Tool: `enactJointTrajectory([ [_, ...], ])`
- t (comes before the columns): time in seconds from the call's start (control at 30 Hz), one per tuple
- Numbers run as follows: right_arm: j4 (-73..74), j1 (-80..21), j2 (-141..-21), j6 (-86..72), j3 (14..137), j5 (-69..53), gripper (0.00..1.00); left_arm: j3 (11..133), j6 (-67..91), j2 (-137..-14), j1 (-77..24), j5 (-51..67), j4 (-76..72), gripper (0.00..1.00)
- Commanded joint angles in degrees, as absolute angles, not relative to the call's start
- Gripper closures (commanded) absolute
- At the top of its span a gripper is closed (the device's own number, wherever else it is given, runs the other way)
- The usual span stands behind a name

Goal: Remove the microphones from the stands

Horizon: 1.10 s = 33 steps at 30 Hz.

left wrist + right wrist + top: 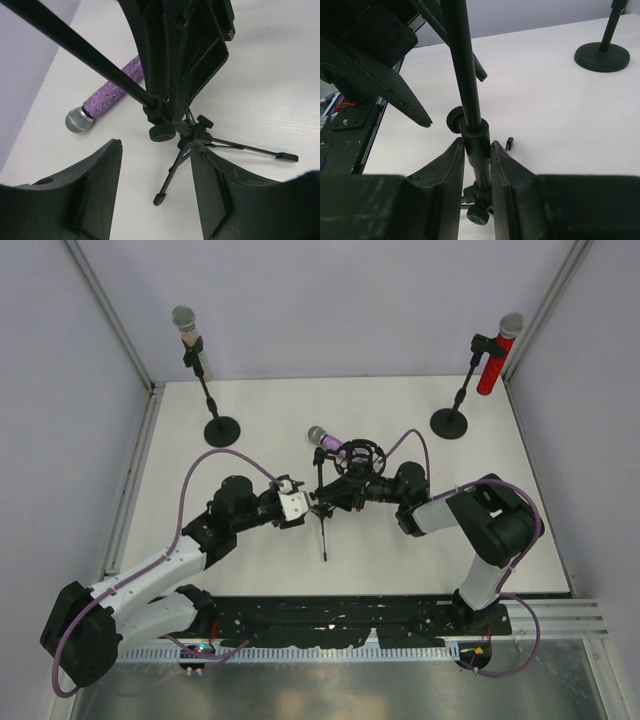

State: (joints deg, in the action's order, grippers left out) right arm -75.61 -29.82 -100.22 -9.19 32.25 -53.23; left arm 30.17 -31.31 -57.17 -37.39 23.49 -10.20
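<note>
A purple glitter microphone (112, 92) with a grey mesh head appears to lie flat on the white table, just beyond the black tripod stand (192, 131). From above, the microphone (325, 442) sits left of the stand's round black mount (361, 455). My right gripper (477, 147) is shut on the stand's pole (462, 65), at the thick collar. The right gripper (345, 490) reaches in from the right. My left gripper (156, 150) hangs open above the tripod legs, its right finger close to the hub, with nothing held. The left gripper (308, 508) comes in from the left.
Two other stands are at the back. The left one, on a round base (221, 430), holds a beige microphone (192, 345). The right one, also on a round base (450, 423), holds a red microphone (493, 365). Enclosure walls border the table.
</note>
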Motion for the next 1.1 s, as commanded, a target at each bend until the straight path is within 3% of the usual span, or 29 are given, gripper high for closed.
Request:
enactJointTrajectory([
  [0.0,-75.41,-29.27,-99.84,-10.63,33.48,-52.29,0.74,31.72,-37.25,-57.21,-39.81,22.33,-13.11,0.42],
  [0.13,-75.59,-29.18,-100.02,-11.25,33.75,-53.00,0.74,31.82,-42.70,-58.18,-42.97,19.70,-10.64,0.44],
  [0.3,-75.59,-29.18,-100.19,-11.34,33.75,-53.17,0.74,31.20,-44.12,-59.15,-44.38,16.53,-13.00,0.57],
  [0.4,-75.67,-29.09,-100.28,-11.25,33.75,-53.26,0.74,30.24,-44.56,-59.50,-45.26,13.54,-16.25,0.59],
  [0.83,-75.67,-29.09,-99.84,-11.07,33.57,-53.44,0.74,28.22,-47.99,-62.40,-47.90,7.39,-20.39,0.60],
  [0.9,-75.76,-29.09,-99.76,-10.99,33.57,-53.44,0.74,27.86,-47.81,-62.40,-47.90,7.12,-21.09,0.66],
  [1.03,-75.67,-29.18,-99.76,-10.55,33.40,-53.35,0.74,27.68,-47.20,-62.32,-47.90,6.24,-21.09,0.94],
  [1.07,-75.76,-29.09,-99.84,-10.46,33.40,-53.35,0.74,27.69,-46.15,-62.23,-47.90,6.33,-21.09,0.97],
])
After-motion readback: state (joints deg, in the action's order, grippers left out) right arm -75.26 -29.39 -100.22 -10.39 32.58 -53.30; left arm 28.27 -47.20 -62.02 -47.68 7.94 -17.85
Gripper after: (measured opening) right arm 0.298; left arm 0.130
